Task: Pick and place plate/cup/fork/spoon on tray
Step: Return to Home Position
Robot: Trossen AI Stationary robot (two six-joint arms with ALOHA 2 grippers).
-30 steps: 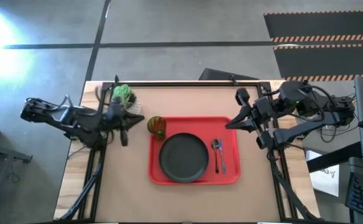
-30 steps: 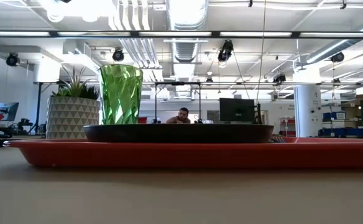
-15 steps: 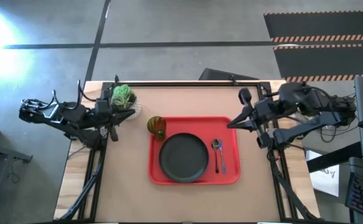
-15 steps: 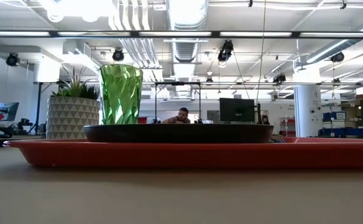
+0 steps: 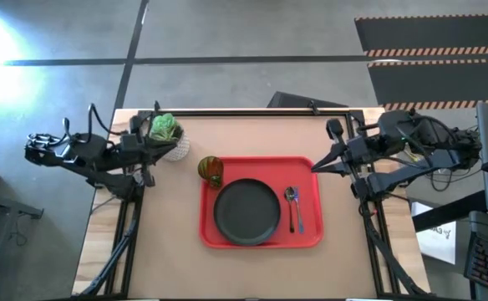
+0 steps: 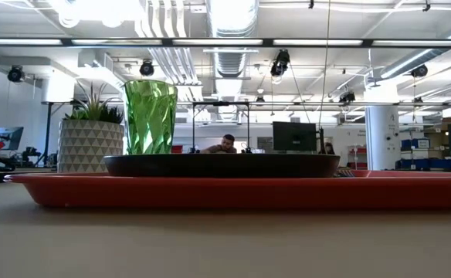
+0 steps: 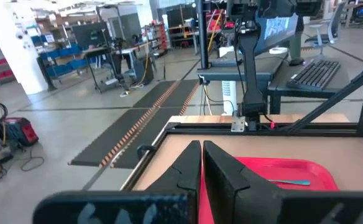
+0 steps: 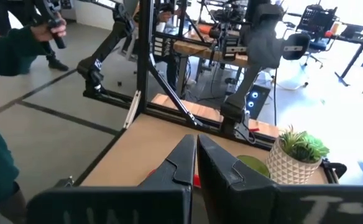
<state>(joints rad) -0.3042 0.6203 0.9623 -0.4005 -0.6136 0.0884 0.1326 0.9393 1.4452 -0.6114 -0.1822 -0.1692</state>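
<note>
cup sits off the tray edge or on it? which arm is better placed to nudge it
Left. The cup stands at the tray's left rear corner, nearer the shut left gripper by the plant pot. Whether it is fully inside the rim is unclear.

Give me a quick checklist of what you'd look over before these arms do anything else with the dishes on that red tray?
1. Plate lies flat on the red tray: ok.
2. Green cup stands upright at the tray's far left corner: ok, though whether it sits fully inside the rim: cannot tell.
3. Spoon lies on the tray, right of the plate: ok.
4. Fork beside the spoon: cannot tell; only a slim shape shows there.
5. Left gripper and right gripper shut, holding nothing, off the tray's sides: ok.
6. Potted plant stands off the tray, beside the left arm: ok.
</note>
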